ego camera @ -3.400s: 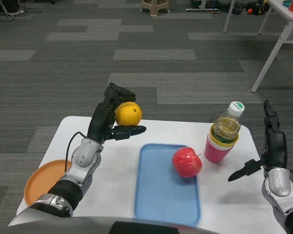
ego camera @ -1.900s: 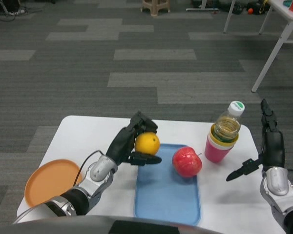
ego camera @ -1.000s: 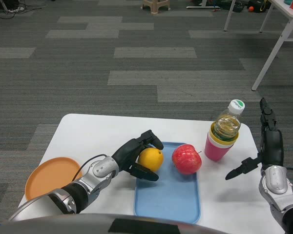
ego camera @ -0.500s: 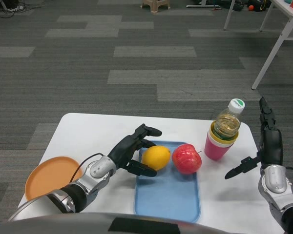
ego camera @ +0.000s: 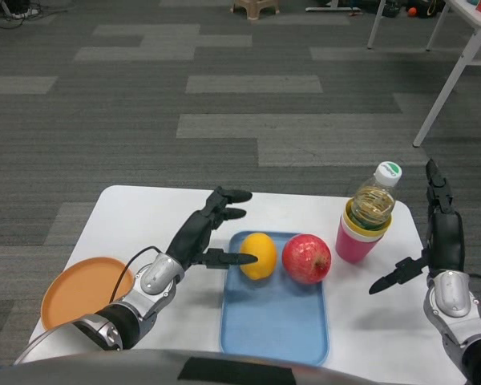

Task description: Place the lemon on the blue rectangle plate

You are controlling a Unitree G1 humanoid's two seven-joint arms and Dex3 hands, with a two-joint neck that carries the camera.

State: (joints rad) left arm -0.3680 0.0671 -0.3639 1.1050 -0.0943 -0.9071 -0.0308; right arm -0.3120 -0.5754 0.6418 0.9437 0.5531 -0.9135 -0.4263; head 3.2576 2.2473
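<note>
The yellow lemon (ego camera: 258,255) lies on the blue rectangle plate (ego camera: 274,321), in its far left part, right beside a red apple (ego camera: 306,258). My left hand (ego camera: 203,236) is just left of the lemon with its fingers spread apart; its thumb points at the lemon and nothing is in its grasp. My right hand (ego camera: 434,234) waits upright at the table's right edge, fingers spread, holding nothing.
A pink cup (ego camera: 361,240) holding a bottle (ego camera: 376,195) with a green-and-white cap stands to the right of the blue plate. An orange round plate (ego camera: 76,293) sits at the table's left edge. A white table leg (ego camera: 450,75) stands on the carpet beyond.
My left hand carried the lemon down from above the table to the blue plate, set it beside the apple, let go and drew back to the left with fingers spread.
</note>
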